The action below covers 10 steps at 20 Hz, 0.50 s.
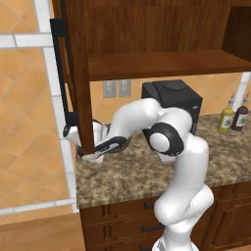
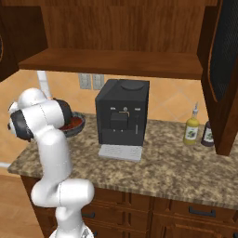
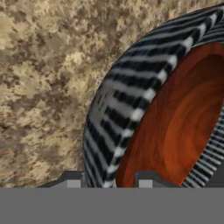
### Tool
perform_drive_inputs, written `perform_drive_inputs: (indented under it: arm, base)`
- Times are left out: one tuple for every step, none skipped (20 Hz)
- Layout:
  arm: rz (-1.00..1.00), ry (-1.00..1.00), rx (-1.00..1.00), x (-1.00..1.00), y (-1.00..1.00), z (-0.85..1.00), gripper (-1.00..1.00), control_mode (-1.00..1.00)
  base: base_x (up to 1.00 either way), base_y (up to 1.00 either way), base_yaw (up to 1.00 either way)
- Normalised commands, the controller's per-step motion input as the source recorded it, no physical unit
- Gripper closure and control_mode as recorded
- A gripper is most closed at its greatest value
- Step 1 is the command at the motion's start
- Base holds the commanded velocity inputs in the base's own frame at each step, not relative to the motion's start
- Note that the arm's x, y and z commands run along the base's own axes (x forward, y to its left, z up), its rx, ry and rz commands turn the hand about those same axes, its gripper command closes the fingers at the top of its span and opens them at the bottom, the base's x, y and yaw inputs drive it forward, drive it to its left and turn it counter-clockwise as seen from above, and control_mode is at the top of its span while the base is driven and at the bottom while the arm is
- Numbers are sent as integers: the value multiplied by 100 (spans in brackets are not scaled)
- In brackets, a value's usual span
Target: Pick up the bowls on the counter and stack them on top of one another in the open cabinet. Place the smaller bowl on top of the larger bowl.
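White arm bent low, pincer [image 3: 107, 181] straddling bowl rim [image 3: 131, 113].

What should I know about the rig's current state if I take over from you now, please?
The gripper: fingertips straddle the wall of the ribbed grey-blue larger bowl; whether it is clamped cannot be told.
The glossy reddish-brown smaller bowl appears nested inside it, both at the left end of the speckled granite counter.
Done: stacking, apparently.
Left: neither bowl is yet on the shelf of the dark wooden open cabinet; lift them there, smaller on top.
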Motion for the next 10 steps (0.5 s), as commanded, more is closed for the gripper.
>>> perform_drive_inputs:
  arm:
    - [0, -27, 0, -79, -84, 41, 100, -100]
    - [0, -36, 3, -73, -67, 75, 100, -100]
    - [0, -43, 6, -69, -56, 100, 100, -100]
    - [0, -45, 8, -59, -53, 100, 100, -100]
    - [0, -43, 7, -54, -56, 100, 100, -100]
    - [0, -43, 7, -54, -62, 100, 100, -100]
    - [0, -44, 6, -52, -60, 100, 100, -100]
    - [0, -43, 4, -50, -53, 100, 100, -100]
    - [0, -42, 2, -57, -53, 100, 100, -100]
    - [0, -39, 0, -63, -51, 100, 100, -100]
  base:
    - [0, 0, 0]
    - [0, 0, 0]
    - [0, 0, 0]
    - [0, 0, 0]
    - [0, 0, 0]
    - [0, 0, 0]
    - [0, 0, 0]
    - [0, 0, 0]
    - [0, 0, 0]
    - [0, 0, 0]
